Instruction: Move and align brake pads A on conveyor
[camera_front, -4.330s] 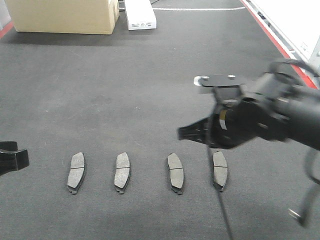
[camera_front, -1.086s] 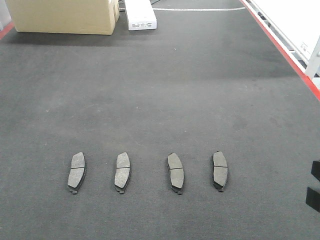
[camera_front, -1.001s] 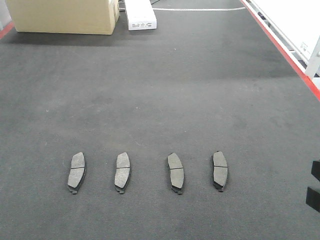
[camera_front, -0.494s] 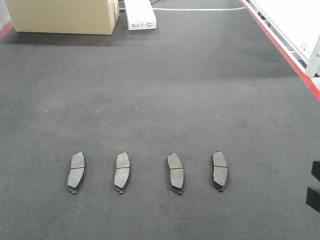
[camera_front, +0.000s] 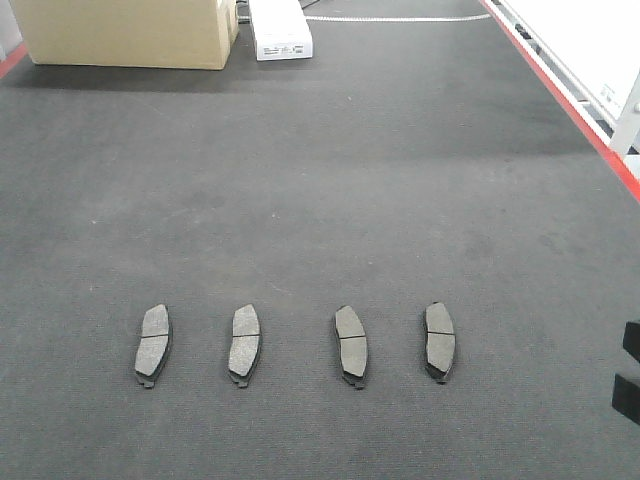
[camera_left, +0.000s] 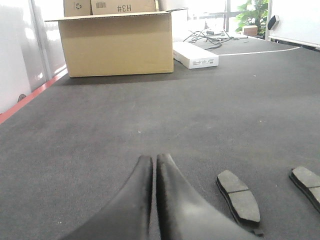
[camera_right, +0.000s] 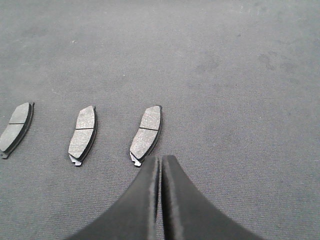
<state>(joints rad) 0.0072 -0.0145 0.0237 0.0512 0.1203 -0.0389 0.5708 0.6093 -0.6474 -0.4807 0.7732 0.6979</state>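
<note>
**Brake pads in a row on the belt, both grippers closed and empty**

Pads lie four abreast on the near part of the conveyor (camera_front: 330, 190), each flat with its grey friction face up and its long axis running near to far. From the left, the first brake pad (camera_front: 152, 345) sits well apart from the red edge strip (camera_front: 12, 60) at the far left. The second brake pad (camera_front: 244, 344) lies near it, the third brake pad (camera_front: 351, 346) follows after a slightly wider gap, and the fourth brake pad (camera_front: 439, 341) ends the row on the right. None touches another.

At the far left end of the belt stands a cardboard box (camera_front: 125, 32), with a white carton (camera_front: 279, 28) just beside it on the right.

The left gripper (camera_left: 154, 162) has its fingers pressed together on nothing, high over the belt left of the first pad. The right gripper (camera_right: 161, 161) is likewise closed on nothing, its tips high up and off to the right of the fourth pad.
</note>
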